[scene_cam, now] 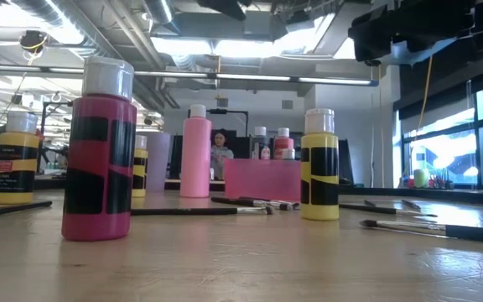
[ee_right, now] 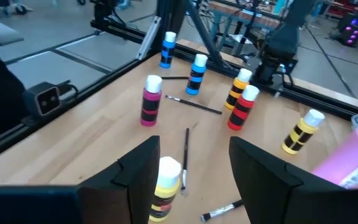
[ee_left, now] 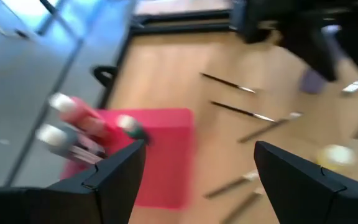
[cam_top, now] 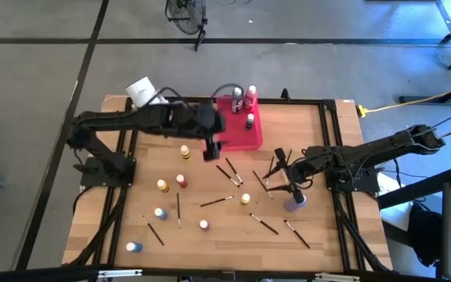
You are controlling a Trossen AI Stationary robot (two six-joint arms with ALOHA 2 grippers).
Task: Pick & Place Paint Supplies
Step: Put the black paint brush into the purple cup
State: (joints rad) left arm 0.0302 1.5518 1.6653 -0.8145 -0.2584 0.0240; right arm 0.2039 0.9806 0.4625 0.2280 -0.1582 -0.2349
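The wooden table point(cam_top: 210, 227) fills the centre of the high view, and my 2 dark arms reach in from its left and right edges. The pink-red tray point(cam_top: 243, 135) lies at upper centre of that frame; 3 paint bottles stand at its upper edge, a red one and 2 dark ones point(cam_top: 250, 121).

My left gripper point(cam_top: 210, 150) hangs just left of the tray, near its lower left corner. Its fingers point(ee_left: 114, 177) stand wide apart with nothing between them.

My right gripper point(cam_top: 283, 184) sits at centre right of the high view, over a cluster of paintbrushes point(cam_top: 275, 166) and close to the lilac cup point(cam_top: 294, 204). Its fingers point(ee_right: 135, 171) are partly spread and grip nothing; a yellow bottle point(ee_right: 166, 190) shows between them, lower on the table.

Loose bottles occupy the lower left quarter of the high view: a yellow one point(cam_top: 185, 152), an orange one point(cam_top: 162, 186), a red one point(cam_top: 181, 181), 2 blue ones point(cam_top: 160, 213) point(cam_top: 134, 247) and a pink one point(cam_top: 203, 225). A further yellow bottle point(cam_top: 245, 199) stands at lower centre.

Thin brushes point(cam_top: 216, 201) lie scattered across the lower half of the table, apart from one another.
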